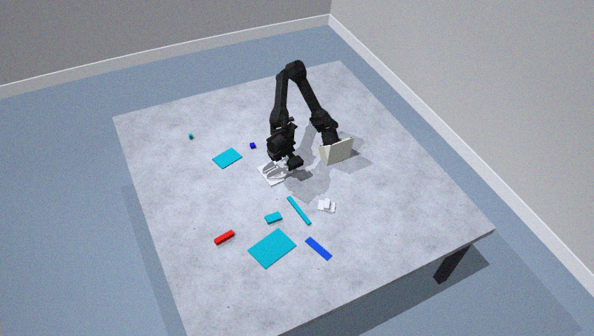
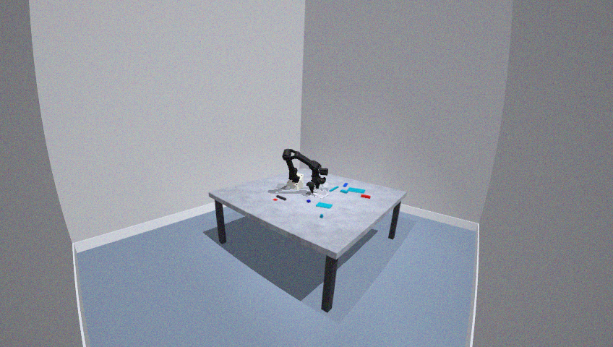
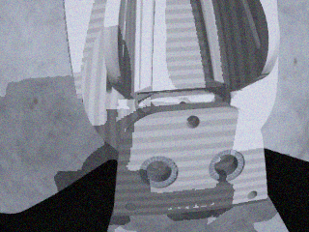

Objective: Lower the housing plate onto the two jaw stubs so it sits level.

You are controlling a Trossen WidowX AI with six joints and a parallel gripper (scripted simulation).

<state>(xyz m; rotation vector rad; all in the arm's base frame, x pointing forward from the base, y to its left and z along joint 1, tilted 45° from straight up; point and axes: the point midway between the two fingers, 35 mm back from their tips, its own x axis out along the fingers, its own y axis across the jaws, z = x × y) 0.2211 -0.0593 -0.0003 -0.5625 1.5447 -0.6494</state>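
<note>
My gripper (image 3: 187, 161) (image 2: 316, 188) is shut on the housing plate (image 3: 205, 137), a pale plate with two ringed holes and smaller holes. One black finger is on each side of it in the wrist view. The plate is over the near end of the two jaws (image 3: 185, 43) (image 1: 272, 169), which lie side by side on the white base (image 3: 270, 97) (image 1: 271, 183). The plate looks roughly flat and close above the jaw ends. The jaw stubs are hidden under it, and I cannot tell whether it touches them. The arm hides the plate in the top view.
A white stepped part (image 1: 326, 205) lies in front of the arm. A cyan bar (image 1: 298, 210), a cyan block (image 1: 273, 218), a large cyan plate (image 1: 271, 248), a blue bar (image 1: 318, 248) and a red bar (image 1: 224, 237) lie nearby. A smaller cyan plate (image 1: 227, 158) (image 2: 324, 205) and blue cube (image 1: 252, 145) lie left of the arm.
</note>
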